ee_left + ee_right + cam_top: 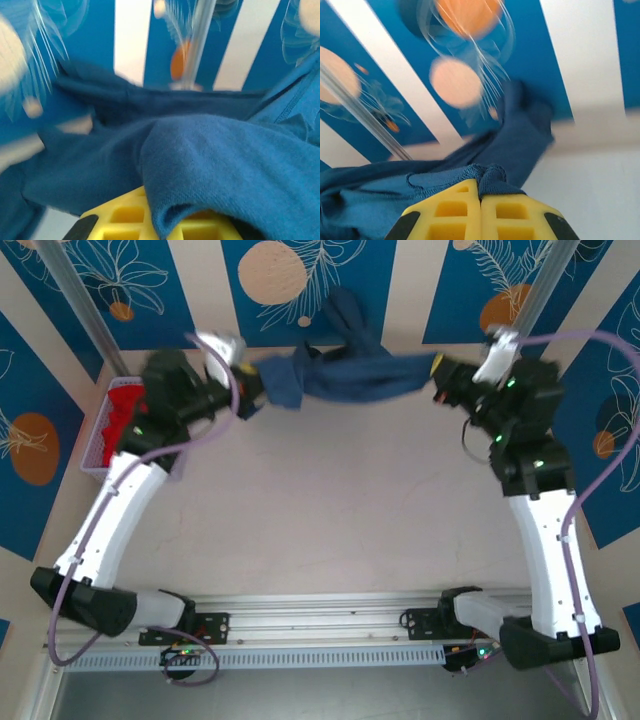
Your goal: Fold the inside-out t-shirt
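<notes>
I see the t-shirt (pixel 345 378) bunched, strung left to right. My left gripper (pixel 250 390) and right gripper (pixel 437 375) each pinch one end.

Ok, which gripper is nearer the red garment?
Left. The left gripper holds one end of the t-shirt, a short way from the red garment in its basket. The right gripper grips the other end, far off on the opposite side.
</notes>
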Robot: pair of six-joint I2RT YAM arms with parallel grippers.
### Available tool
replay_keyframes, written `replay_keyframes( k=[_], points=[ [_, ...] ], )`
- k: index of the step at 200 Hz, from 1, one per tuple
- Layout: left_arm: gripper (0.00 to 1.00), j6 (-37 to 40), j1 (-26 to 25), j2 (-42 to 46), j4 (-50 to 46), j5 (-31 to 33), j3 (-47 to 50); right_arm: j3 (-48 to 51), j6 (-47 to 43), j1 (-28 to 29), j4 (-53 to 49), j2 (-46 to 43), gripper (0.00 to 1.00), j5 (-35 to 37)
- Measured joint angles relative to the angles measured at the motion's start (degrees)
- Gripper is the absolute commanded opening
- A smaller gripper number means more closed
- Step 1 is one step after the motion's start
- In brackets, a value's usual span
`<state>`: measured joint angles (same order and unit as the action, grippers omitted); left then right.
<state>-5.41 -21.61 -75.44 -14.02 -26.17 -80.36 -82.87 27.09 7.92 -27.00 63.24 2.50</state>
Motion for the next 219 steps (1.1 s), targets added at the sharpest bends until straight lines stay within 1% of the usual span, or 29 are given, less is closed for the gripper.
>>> replay_keyframes(
  k=[11, 25, 42, 56, 70, 84, 92, 111, 136, 152, 171, 196, 219],
  points=[
    [0.18, -0.2, -2.2, 0.1, 3.3, 0.3, 11.7, 9.6, 1.2, -0.7, -0.2, -0.5, 0.0, 1.1],
    [0.26, -0.1, -6.6, -4.1, 6.0, 1.2, 24.2, 21.2, 3.0, -2.4, -0.3, 1.9, 0.0, 2.7],
    [0.38, -0.8, -11.5, -10.5, 6.3, 2.4, 33.1, 31.1, 4.5, -4.4, -1.4, 5.7, 0.03, 4.0],
    [0.48, -1.4, -14.7, -13.5, 5.9, 2.8, 36.5, 35.0, 4.9, -5.9, -2.7, 7.9, 0.13, 4.4],
    [0.54, -1.4, -16.0, -13.6, 6.1, 3.6, 36.7, 35.4, 4.9, -7.2, -2.8, 9.3, 0.25, 4.4],
    [0.57, -0.8, -16.8, -13.2, 6.4, 4.6, 35.2, 35.2, 4.6, -8.1, -2.3, 9.7, 0.35, 4.1],
    [0.58, -0.4, -17.3, -13.1, 6.7, 5.4, 34.2, 35.0, 4.5, -8.5, -2.3, 9.8, 0.39, 4.0],
    [0.61, -0.4, -19.1, -12.3, 7.9, 7.3, 32.5, 34.2, 3.4, -9.8, -2.4, 9.8, 0.43, 4.0],
    [0.61, -0.1, -24.2, -13.8, 9.2, 9.8, 28.5, 31.7, 2.9, -11.5, -2.3, 10.1, 0.45, 3.9],
    [0.6, 0.0, -26.8, -17.9, 10.4, 11.0, 24.3, 30.2, 3.0, -11.7, -1.4, 11.0, 0.45, 3.7],
    [0.59, 0.0, -28.2, -22.8, 11.8, 11.9, 21.7, 28.9, 3.0, -10.9, -0.3, 13.7, 0.45, 2.5],
    [0.56, 0.1, -28.3, -27.1, 11.5, 11.9, 21.6, 25.9, 2.9, -9.4, 0.6, 21.4, 0.45, -1.8],
    [0.51, 0.2, -28.3, -28.7, 10.7, 11.9, 21.9, 21.6, 3.0, -8.0, 1.3, 30.5, 0.43, -7.0]
  ],
)
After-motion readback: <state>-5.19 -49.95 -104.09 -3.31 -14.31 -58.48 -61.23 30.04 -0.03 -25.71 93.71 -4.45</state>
